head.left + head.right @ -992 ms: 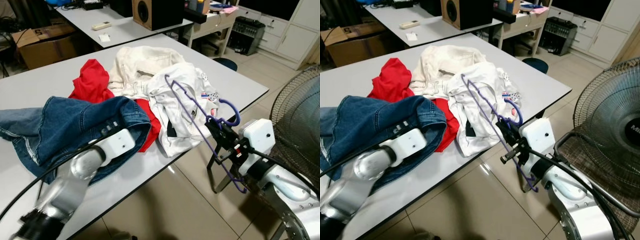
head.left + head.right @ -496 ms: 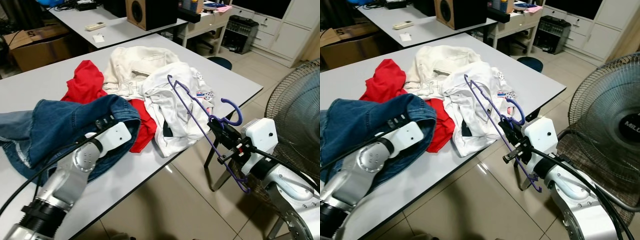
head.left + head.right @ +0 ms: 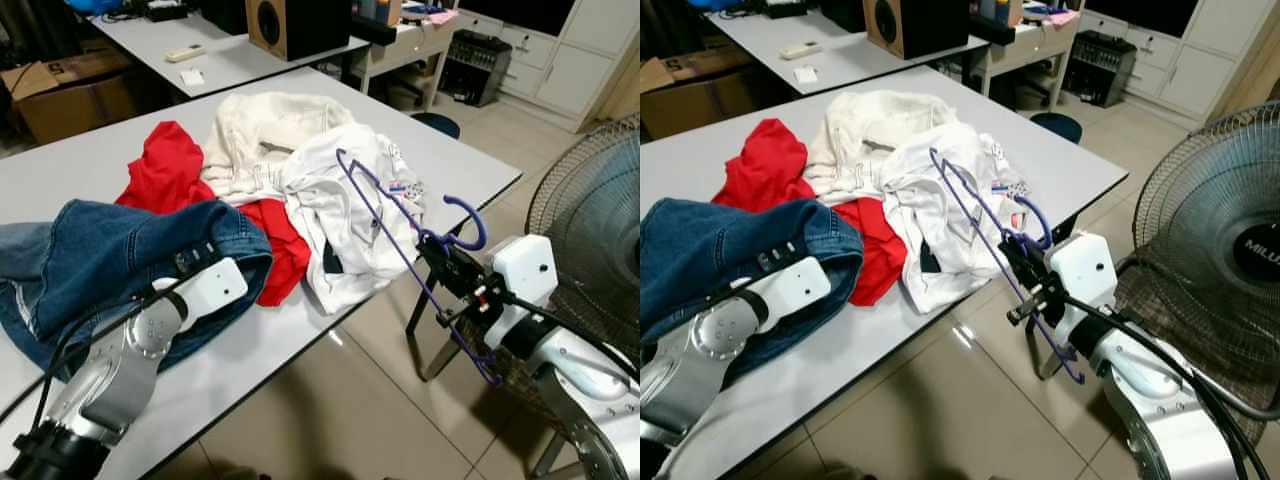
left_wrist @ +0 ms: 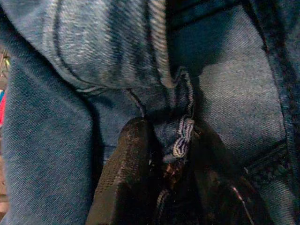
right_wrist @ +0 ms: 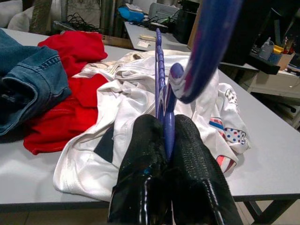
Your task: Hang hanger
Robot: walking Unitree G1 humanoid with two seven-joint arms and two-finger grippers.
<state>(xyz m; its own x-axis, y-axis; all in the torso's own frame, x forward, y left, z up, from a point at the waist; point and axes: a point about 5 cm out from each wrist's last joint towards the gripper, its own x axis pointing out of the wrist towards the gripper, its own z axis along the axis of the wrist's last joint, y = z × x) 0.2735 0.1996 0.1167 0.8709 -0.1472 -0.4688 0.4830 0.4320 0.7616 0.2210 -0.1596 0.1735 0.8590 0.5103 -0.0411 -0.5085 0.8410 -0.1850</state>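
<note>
My right tool [image 3: 447,263] hangs off the front right edge of the desk [image 3: 470,170], its two black fingers [image 5: 145,154] pressed together on the purple hanger [image 3: 390,235] just below its hook. The hanger is held in the air, tilted, with its hook curling up beside my wrist and its long triangular frame reaching back over the white printed shirt [image 3: 350,195] at the desk's edge and down toward the tiled floor [image 3: 330,410]. My left tool [image 4: 171,154] is buried in the blue jeans [image 3: 110,255] on the near left part of the desk, and its fingers pinch a fold of denim seam between them. Between the jeans and the white shirt lies a red garment [image 3: 170,170], and behind it a cream jacket [image 3: 265,125]. To my right stands a floor fan [image 3: 1220,220] with a wire grille; the hub carries white letters that start "MIL", the rest cut off at the picture's edge. On the desk behind sit a black speaker in a wooden case [image 3: 295,22] and a white remote [image 3: 188,52]. The print on the shirt is too small to read.
</note>
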